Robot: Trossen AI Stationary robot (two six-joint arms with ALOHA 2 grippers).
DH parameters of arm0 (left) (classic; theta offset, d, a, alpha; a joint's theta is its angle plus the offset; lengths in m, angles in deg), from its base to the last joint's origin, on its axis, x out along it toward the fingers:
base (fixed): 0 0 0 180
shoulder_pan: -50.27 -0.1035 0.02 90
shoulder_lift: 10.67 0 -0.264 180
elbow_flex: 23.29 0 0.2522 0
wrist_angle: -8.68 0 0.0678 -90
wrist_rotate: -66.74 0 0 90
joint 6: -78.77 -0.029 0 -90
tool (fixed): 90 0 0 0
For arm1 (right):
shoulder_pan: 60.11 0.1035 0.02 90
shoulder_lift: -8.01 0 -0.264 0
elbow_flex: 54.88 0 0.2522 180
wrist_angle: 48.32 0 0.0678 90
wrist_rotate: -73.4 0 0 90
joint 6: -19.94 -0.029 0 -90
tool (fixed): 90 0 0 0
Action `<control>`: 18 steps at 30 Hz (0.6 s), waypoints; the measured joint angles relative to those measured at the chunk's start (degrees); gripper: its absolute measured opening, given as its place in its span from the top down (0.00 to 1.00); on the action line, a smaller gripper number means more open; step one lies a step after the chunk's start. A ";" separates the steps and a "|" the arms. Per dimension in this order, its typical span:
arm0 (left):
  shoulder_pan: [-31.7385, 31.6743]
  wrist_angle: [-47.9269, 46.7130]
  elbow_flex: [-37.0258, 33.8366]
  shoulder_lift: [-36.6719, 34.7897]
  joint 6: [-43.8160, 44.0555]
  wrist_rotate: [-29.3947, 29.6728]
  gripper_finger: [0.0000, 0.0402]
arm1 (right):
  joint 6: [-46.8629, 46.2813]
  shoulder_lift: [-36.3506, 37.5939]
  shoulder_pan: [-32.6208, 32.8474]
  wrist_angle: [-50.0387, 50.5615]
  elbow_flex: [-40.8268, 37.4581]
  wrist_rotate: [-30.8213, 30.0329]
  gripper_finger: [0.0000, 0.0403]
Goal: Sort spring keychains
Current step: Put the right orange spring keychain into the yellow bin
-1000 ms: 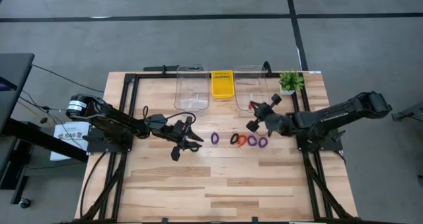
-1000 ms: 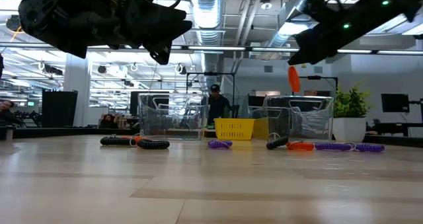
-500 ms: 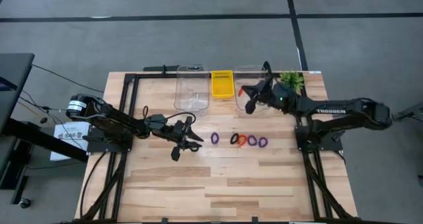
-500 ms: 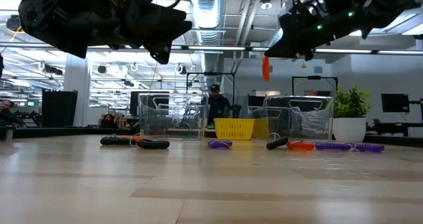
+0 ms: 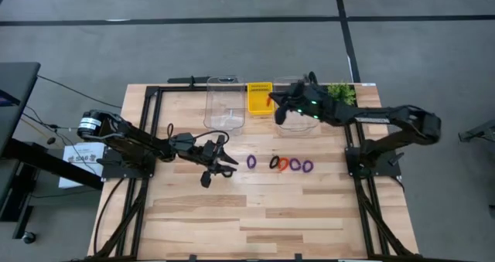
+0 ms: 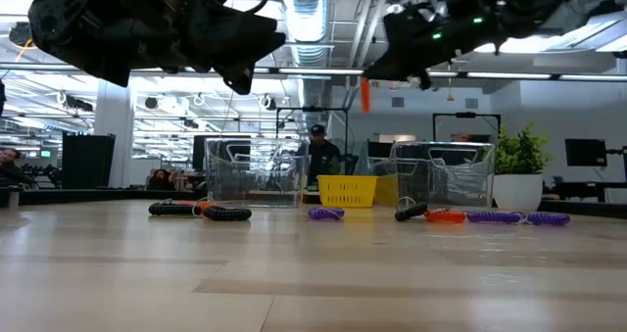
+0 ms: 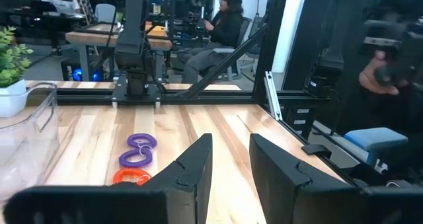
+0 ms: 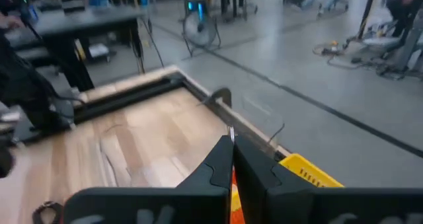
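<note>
right gripper [image 5: 272, 102]: hovering up high over the gap between the yellow basket [image 5: 260, 98] and the right bin [image 5: 294, 111], fingers pinched tight on an orange keychain [image 6: 365, 94]
orange keychain: dangling straight down from the fingertips, well clear of the table; in the right wrist view it's peeking out orange between the two fingers [image 8: 234, 191], with the basket at about 3 o'clock from it
left gripper [image 5: 222, 163]: hanging above the table at roughly 9 o'clock from the row, fingers parted, gripping nothing
row [image 5: 290, 165]: a black, an orange and two purple keychains sitting bunched together at about 6 o'clock from the right gripper, well below it
lone purple [image 5: 251, 161]: lying just to the 9 o'clock side of that row, between it and the left gripper
black pair [image 6: 201, 212]: two dark keychains lying under the left gripper in the low view
left bin [image 5: 224, 103]: sitting at 9 o'clock from the basket
</note>
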 joint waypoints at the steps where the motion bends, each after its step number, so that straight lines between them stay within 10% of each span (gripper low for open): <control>1: -0.02 -0.02 0.00 0.00 0.00 0.00 0.75 | 0.40 -2.12 -0.03 1.20 1.97 -0.06 1.00; 18: 0.00 -0.83 -0.07 0.00 0.04 -0.02 0.75 | 5.44 -25.12 -4.52 19.94 24.59 -2.13 1.00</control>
